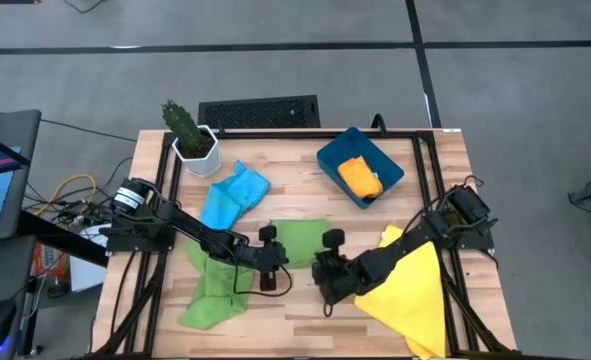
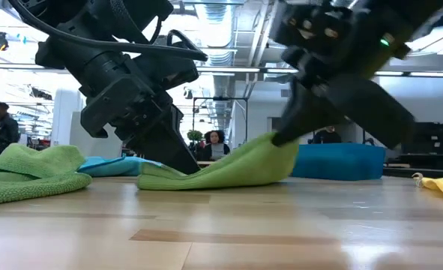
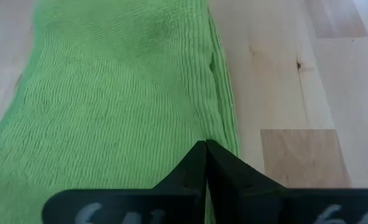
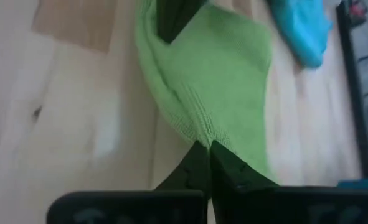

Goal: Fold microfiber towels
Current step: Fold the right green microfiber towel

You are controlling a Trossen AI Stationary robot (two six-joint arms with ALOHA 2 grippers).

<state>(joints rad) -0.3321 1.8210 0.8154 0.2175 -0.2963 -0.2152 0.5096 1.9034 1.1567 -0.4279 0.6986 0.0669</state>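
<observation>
The green towel (image 1: 300, 240) being folded lies at the middle of the table (image 1: 445, 150), toward its front edge, held at opposite ends: the left gripper (image 1: 268, 272) is clenched on one end, pinning it low against the wood, and the right gripper (image 1: 325, 285) is clenched on the other end, raising it slightly. The step in hand appears to be the grasp before a fold. The next move likely calls for carrying one held end over the other while both grips hold, keeping the edges aligned.
</observation>
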